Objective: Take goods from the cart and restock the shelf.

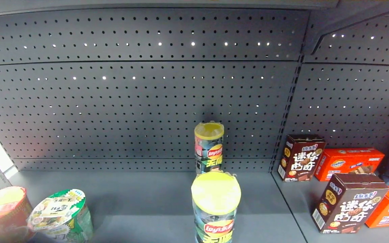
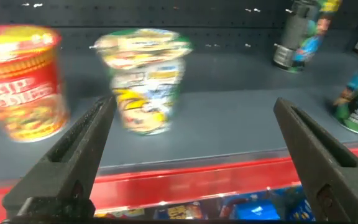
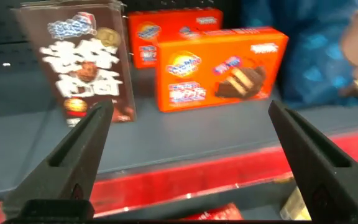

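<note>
While both claws hang empty before the shelf's edge, nothing from the cart is in hand yet. The left claw (image 2: pixel 194 104) has its two black fingers spread wide, and so does the right claw (image 3: pixel 189 106).

Just ahead of both runs the red front strip (image 2: pixel 197 180) of the grey metal shelf (image 1: pixel 140 199). This is the lip any item must clear on its way in.

Beyond the left claw, a red paper noodle cup (image 2: pixel 20 81) and a green-lidded noodle cup (image 2: pixel 145 78) stand upright side by side near the front. Farther off toward the right claw, a tall yellow-lidded chip can (image 1: pixel 215 206) stands with a second like it directly behind, which reads as a row being filled from the back forward.

Beyond the right claw, an upright brown cardboard snack box (image 3: pixel 82 59) stands just beside a flat orange cardboard box (image 3: pixel 219 68). Like boxes stand behind each, so goods seem grouped by kind.

Open deck lies ahead of the left claw, between the green-lidded cup and the cans. It reaches to the perforated grey back panel (image 1: pixel 140 101).

Blurred blue packs (image 2: pixel 260 208) on the near side of the strip may be the cart's goods, though I cannot tell for sure. I judge the next step to be a pick from there.
</note>
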### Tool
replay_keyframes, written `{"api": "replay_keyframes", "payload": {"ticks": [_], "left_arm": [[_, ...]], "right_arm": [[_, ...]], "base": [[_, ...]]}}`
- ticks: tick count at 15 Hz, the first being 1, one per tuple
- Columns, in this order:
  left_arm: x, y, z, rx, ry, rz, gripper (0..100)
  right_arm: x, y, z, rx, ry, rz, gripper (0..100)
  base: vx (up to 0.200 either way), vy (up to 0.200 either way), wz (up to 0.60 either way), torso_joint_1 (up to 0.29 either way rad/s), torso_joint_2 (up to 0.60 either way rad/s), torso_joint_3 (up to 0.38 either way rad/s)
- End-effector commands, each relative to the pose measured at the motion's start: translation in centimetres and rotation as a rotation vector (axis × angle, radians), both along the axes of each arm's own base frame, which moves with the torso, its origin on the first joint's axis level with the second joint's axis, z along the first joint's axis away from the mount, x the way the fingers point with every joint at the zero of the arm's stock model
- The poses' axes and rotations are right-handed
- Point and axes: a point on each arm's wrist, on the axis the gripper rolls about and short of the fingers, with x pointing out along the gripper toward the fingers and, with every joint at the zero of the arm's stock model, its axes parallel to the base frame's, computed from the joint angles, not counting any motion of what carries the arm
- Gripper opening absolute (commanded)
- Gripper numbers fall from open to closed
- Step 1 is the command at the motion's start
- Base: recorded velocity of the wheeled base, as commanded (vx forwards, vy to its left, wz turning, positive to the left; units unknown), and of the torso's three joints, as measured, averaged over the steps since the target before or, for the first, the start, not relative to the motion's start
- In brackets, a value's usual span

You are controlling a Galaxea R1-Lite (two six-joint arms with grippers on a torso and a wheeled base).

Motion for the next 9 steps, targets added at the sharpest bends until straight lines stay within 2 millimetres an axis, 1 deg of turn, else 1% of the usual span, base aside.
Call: {"api": "replay_keyframes", "payload": {"ticks": [1, 3, 7, 9], "left_arm": [[0.02, 0.0, 0.0, -0.001, 0.001, 0.004, 100], [0.01, 0.0, 0.05, -0.002, 0.0, 0.002, 100], [0.01, -0.01, 0.0, -0.001, 0.001, -0.001, 100], [0.01, -0.01, 0.0, -0.017, 0.004, 0.0, 100]], "right_arm": [[0.02, 0.0, -0.02, 0.0, 0.003, 0.001, 100], [0.02, 0.0, -0.02, 0.0, 0.003, 0.001, 100], [0.02, 0.0, -0.02, 0.0, 0.003, 0.001, 100], [0.02, 0.0, -0.02, 0.0, 0.003, 0.001, 100]], "base": [[-0.2, 0.0, 0.0, 0.002, 0.0, -0.002], [-0.2, 0.0, 0.0, 0.01, 0.01, 0.005], [0.0, 0.0, 0.0, 0.0, 0.0, 0.0], [0.0, 0.2, 0.0, 0.012, 0.01, 0.002]]}}
